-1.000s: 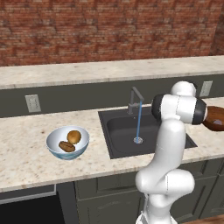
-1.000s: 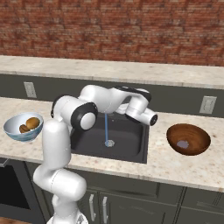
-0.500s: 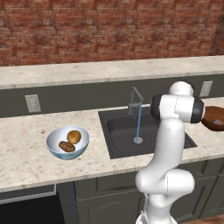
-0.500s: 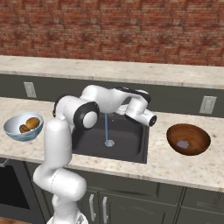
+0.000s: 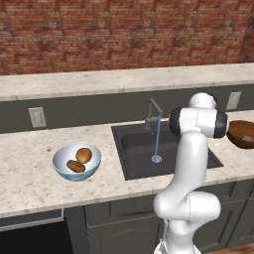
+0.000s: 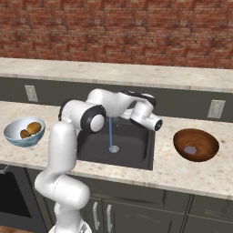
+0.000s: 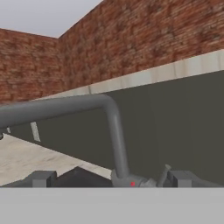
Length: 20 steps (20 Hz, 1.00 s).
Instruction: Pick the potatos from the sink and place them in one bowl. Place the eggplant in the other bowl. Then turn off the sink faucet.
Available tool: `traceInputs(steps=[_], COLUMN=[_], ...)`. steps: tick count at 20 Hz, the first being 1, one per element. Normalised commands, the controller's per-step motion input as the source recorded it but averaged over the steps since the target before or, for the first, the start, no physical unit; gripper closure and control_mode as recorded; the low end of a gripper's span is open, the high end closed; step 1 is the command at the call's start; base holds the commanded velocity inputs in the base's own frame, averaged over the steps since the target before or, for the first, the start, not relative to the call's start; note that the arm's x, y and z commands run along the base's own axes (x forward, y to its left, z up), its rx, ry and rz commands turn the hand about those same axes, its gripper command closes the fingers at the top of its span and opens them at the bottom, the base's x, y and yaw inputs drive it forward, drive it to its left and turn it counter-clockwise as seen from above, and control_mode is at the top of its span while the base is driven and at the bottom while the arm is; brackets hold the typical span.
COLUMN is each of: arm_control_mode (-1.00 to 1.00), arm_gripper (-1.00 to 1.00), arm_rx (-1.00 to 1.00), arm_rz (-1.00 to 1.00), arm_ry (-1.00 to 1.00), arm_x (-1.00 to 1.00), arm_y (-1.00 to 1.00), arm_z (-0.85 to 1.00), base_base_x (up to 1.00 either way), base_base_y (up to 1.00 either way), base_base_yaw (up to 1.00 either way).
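The two potatos (image 5: 84, 155) (image 6: 33, 127) lie in the pale blue-white bowl (image 5: 64, 168) (image 6: 13, 136) on the counter left of the sink (image 5: 139, 149) (image 6: 132, 152). In the dark brown bowl (image 6: 207, 148) (image 5: 243, 135) to the right rests the grey eggplant (image 6: 190, 149). A blue stream of water runs from the faucet (image 5: 153, 110) (image 7: 116, 131) down to the drain. My gripper (image 7: 112, 178) is open at the back of the sink. Its fingertips (image 7: 41, 177) stand wide on either side of the faucet's base, and the small lever (image 7: 164, 172) sits just right of the post.
A brick wall and a raised ledge run behind the counter. Wall outlets (image 5: 36, 117) (image 6: 217, 108) sit on the dark backsplash. My own arm reaches over the sink's right half in the left base view and hides part of the basin.
The hand has shifted only slightly by the faucet. Bowls, potatos and eggplant have not moved, and the water still runs.
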Motion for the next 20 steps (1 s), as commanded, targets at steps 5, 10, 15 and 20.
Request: traceInputs(steps=[5, 10, 15, 20], arm_control_mode=[-1.0, -1.0, -1.0, -1.0], arm_gripper=[-1.0, -1.0, -1.0, -1.0], arm_rx=[0.0, 0.0, 0.0, 0.0], arm_rz=[0.0, 0.0, 0.0, 0.0], arm_ry=[0.0, 0.0, 0.0, 0.0], arm_x=[0.26, 0.28, 0.3, 0.31], arm_y=[-0.03, -0.06, -0.04, 0.0], arm_z=[-0.1, -0.11, -0.12, -0.14], base_base_x=[0.0, 0.0, 0.0, 0.0], base_base_y=[0.0, 0.0, 0.0, 0.0], base_base_yaw=[0.0, 0.0, 0.0, 0.0])
